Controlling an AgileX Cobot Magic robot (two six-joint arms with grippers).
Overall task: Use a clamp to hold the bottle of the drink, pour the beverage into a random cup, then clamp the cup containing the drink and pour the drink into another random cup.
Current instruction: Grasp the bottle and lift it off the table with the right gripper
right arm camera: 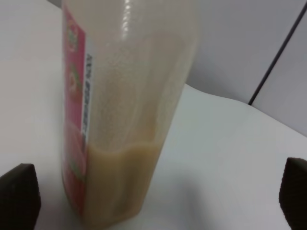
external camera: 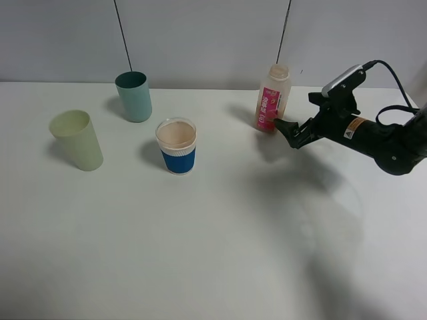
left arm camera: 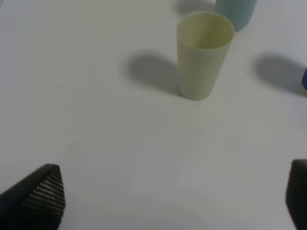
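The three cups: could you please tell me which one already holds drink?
The short blue-sleeved cup, filled with peach-tan beverage; the pale yellow-green tumbler and teal tumbler show none.

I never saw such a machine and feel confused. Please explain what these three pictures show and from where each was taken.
It is a robot with two arms, each ending in a gripper. One picture looks down from a high camera; the other two come from cameras on the wrists. On the white table stand a bottle, a blue-sleeved cup holding beverage, a yellow-green tumbler and a teal tumbler. The right gripper is open just short of the bottle; the left gripper is open too. Nothing is held.
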